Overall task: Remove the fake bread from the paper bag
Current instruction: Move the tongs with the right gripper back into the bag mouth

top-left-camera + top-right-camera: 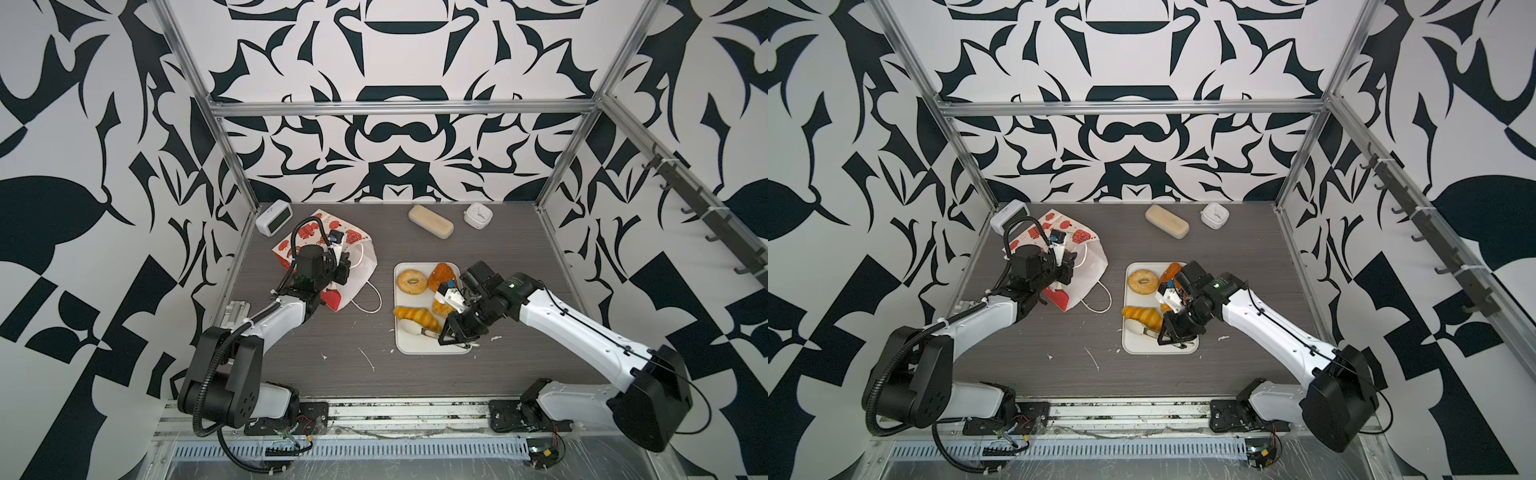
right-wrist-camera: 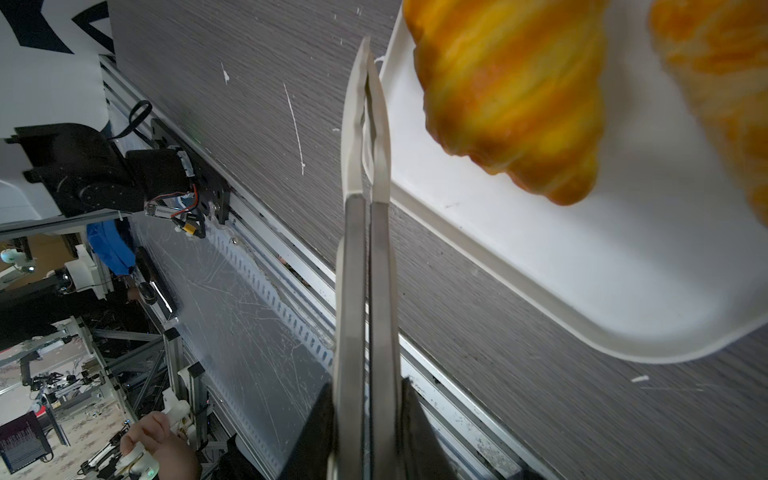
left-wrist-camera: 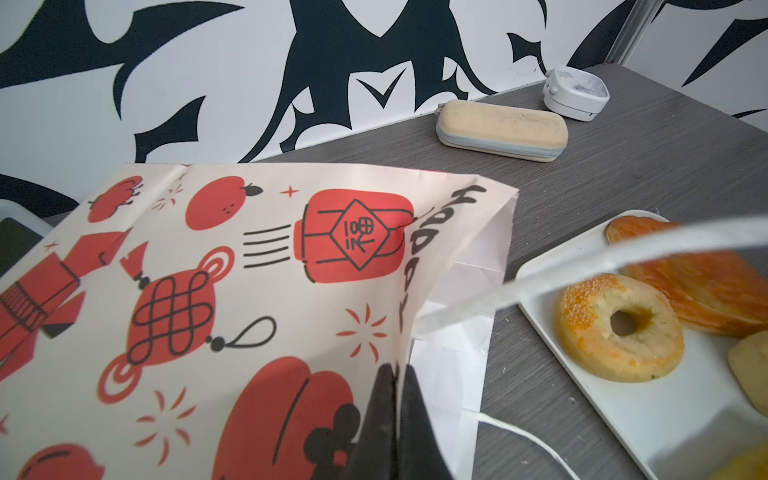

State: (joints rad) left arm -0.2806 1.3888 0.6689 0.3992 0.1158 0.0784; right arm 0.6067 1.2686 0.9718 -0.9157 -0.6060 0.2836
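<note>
Bread (image 1: 417, 316) lies on the tray (image 1: 432, 347), outside the bag (image 1: 363, 259). The right claw (image 1: 445, 336) clenches shut, empty tongs (image 2: 365, 166). The left claw (image 3: 397, 382) pinches the bag's rim. For any piece hidden inside, I'd hold the mouth wide and enter low. The bag print shows a Chinese character and letters starting "H".

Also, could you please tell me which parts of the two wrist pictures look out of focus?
Left wrist view: the white cord handle crossing the foreground is a soft smear, while the bagel and paper bag print look sharp. Right wrist view: the croissant is blurred, the tongs fairly crisp.
</note>
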